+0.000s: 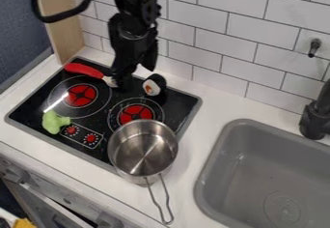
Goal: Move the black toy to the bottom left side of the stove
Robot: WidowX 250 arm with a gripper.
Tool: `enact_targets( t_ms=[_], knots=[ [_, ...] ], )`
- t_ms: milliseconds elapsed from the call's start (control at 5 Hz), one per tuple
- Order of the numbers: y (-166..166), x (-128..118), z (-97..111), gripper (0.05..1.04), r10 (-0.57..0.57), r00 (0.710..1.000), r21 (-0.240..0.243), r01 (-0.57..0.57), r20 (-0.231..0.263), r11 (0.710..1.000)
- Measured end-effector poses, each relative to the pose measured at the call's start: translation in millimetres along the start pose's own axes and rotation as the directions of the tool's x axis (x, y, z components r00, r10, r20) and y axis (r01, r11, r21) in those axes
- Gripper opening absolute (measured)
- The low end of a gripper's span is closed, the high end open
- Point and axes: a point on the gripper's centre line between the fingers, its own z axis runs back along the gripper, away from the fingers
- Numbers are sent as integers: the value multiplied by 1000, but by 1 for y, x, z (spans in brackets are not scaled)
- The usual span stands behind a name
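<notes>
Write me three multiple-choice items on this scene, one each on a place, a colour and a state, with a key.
1. The small black toy with a white face is:
A) in the grey sink
B) inside the pot
C) at the black stovetop's edge nearest the white tiled wall

2. The slim utensil's handle is:
A) red
B) blue
C) yellow

3. The round steel saucepan is:
A) upside down
B) upright and uncovered
C) tipped on its side

Key:
1 C: it shows beside that edge.
2 A: the handle is plainly red.
3 B: its shiny inner bottom shows through the open top.
</notes>
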Motion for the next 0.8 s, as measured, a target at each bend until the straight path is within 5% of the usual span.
enact_targets(
  t_ms=[200, 600, 800],
  knots=[
    [-11, -4, -6, 999, 3, 1000, -20, -3, -1, 1000],
    [-23, -17, -35, 999, -50, 995, 17, 52, -89, 998],
    [-23, -19, -44, 945, -64, 994, 30, 67, -91, 997]
  ],
)
